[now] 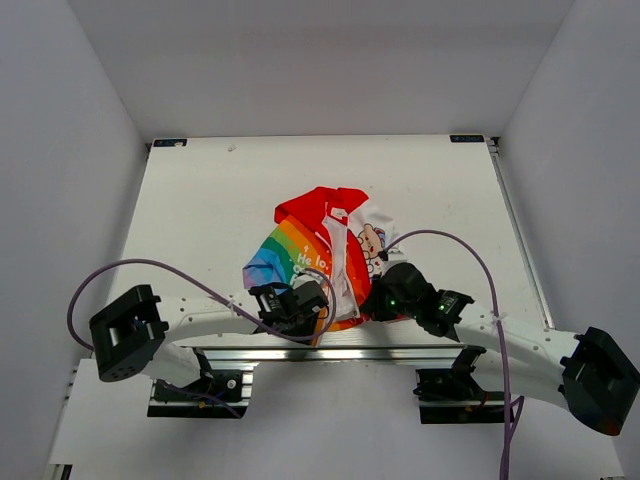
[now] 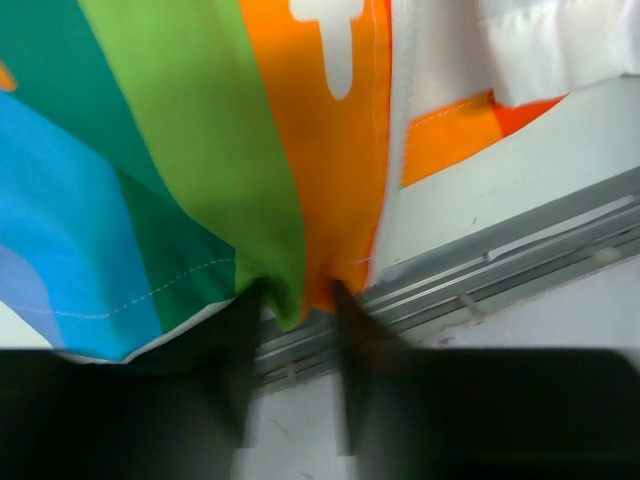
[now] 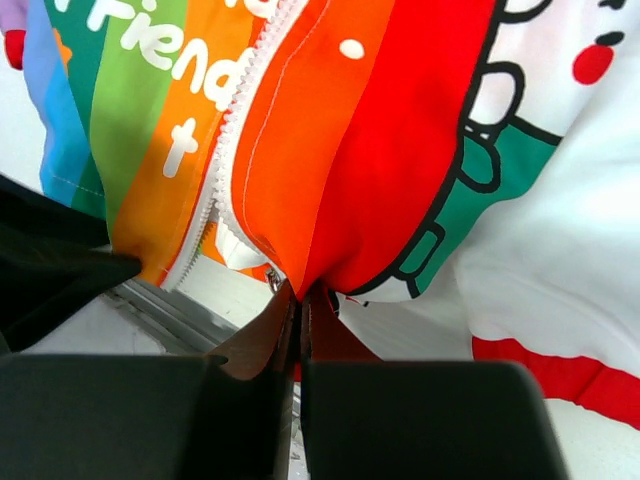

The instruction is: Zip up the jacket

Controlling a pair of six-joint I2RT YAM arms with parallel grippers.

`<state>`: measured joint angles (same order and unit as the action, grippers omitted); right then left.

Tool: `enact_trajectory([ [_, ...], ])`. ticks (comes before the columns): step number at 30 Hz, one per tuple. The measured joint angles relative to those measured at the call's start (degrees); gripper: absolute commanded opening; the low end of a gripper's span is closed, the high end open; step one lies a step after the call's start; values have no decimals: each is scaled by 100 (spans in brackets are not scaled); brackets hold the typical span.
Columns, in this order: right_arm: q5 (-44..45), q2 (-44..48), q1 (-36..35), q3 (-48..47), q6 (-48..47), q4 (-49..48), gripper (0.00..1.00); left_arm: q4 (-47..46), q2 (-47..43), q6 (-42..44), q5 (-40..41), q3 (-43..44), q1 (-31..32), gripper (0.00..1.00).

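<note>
The jacket (image 1: 325, 245) lies crumpled near the table's front edge, with the red lining at the top, rainbow stripes on the left and the cartoon print on the right. My left gripper (image 1: 303, 300) is at its rainbow hem. In the left wrist view the left gripper (image 2: 295, 302) has green and orange hem fabric bunched between its tips. My right gripper (image 1: 385, 297) is shut on the orange-red hem (image 3: 330, 200); the right gripper (image 3: 305, 296) grips just right of the white zipper teeth (image 3: 235, 130). A small metal zipper piece (image 3: 272, 283) hangs beside the fingertips.
An aluminium rail (image 1: 330, 352) runs along the table's near edge right under both grippers and also shows in the left wrist view (image 2: 500, 260). Purple cables (image 1: 470, 255) loop above the arms. White walls enclose the table on three sides.
</note>
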<state>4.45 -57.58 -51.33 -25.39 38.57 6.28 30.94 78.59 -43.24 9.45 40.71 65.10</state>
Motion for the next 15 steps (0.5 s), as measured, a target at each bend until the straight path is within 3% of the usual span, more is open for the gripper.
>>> enact_trajectory([
  [9,146,26,0,7,4,85,0,63,385,-17,-146,170,0,56],
  [15,160,76,0,68,7,83,0,13,424,-7,-319,243,0,74],
])
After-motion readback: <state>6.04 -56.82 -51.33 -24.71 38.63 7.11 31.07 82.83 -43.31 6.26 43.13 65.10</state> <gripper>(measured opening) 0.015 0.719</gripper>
